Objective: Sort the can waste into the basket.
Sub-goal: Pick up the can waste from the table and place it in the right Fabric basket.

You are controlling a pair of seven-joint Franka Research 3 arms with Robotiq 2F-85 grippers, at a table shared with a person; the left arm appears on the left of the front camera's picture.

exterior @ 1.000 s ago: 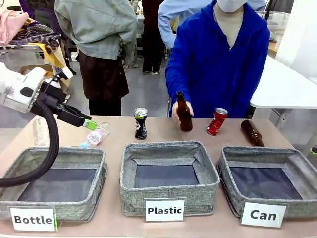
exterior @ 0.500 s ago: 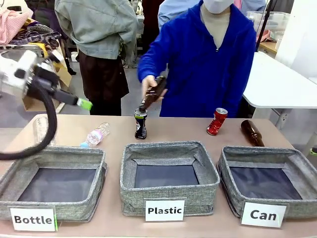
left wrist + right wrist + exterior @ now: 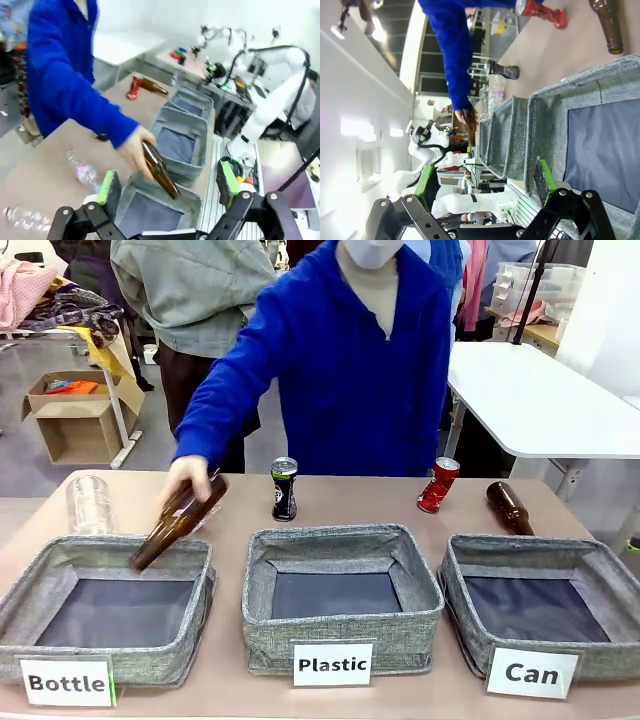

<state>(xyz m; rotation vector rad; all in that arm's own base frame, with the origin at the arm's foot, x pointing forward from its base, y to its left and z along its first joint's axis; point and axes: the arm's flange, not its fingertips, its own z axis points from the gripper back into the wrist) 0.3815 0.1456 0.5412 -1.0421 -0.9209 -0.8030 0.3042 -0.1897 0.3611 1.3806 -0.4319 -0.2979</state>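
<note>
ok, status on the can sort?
Left hand, right hand open, empty. Black can, red can standing at far edge; Can basket empty. Brown bottle lying beside red can. Person's arm at Bottle bin.

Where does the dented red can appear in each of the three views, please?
Front view: the red can stands at the far side of the table, right of centre.
Left wrist view: the red can is upper left of centre, just right of the blue jacket.
Right wrist view: the red can is at the top edge, turned sideways by the rolled view.
Shared landmark: the brown bottle lying close beside it.
</note>
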